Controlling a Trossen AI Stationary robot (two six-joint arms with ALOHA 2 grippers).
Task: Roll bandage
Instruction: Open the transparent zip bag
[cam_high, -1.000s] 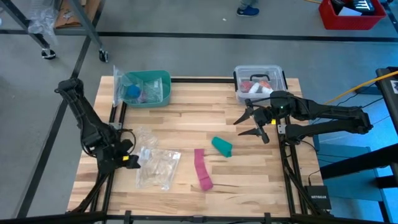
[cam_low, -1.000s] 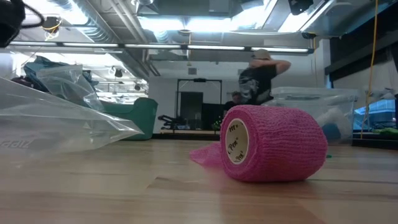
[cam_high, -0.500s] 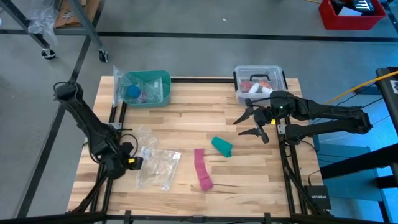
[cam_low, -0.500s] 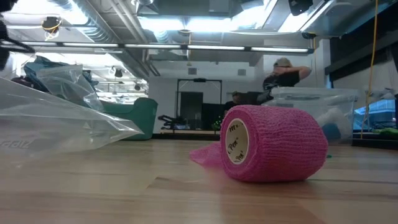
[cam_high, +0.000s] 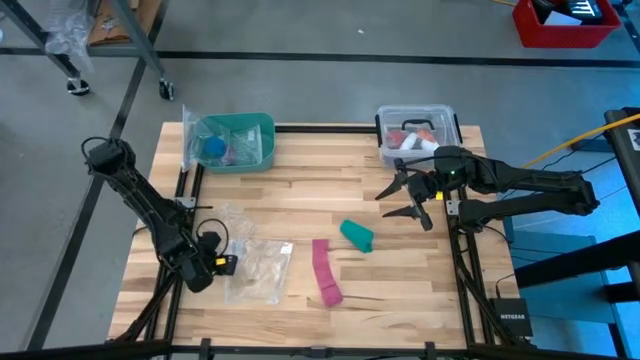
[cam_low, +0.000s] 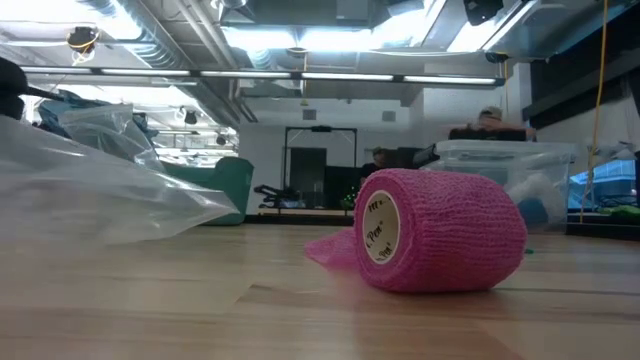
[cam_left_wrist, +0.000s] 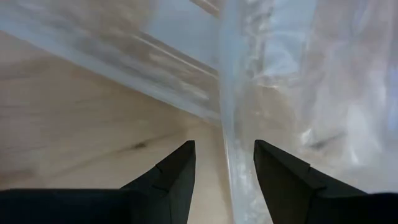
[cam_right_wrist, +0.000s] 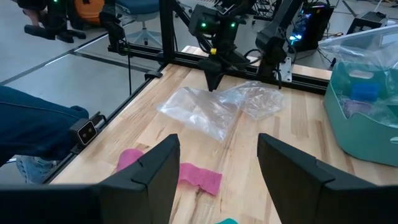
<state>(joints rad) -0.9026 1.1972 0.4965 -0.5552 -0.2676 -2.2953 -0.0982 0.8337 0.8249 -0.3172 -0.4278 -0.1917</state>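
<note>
The left gripper (cam_high: 222, 264) sits low at the near left, fingers parted. The right gripper (cam_high: 392, 202) hovers at the far right, fingers spread.

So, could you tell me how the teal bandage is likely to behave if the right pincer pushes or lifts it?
The bandage lies as a short, partly rolled bundle, so a push would probably make it roll or unwind. Its matte cloth looks soft and light; it should squash and grip well, hardly slipping. The right pincer stands open, apart from it.
</note>
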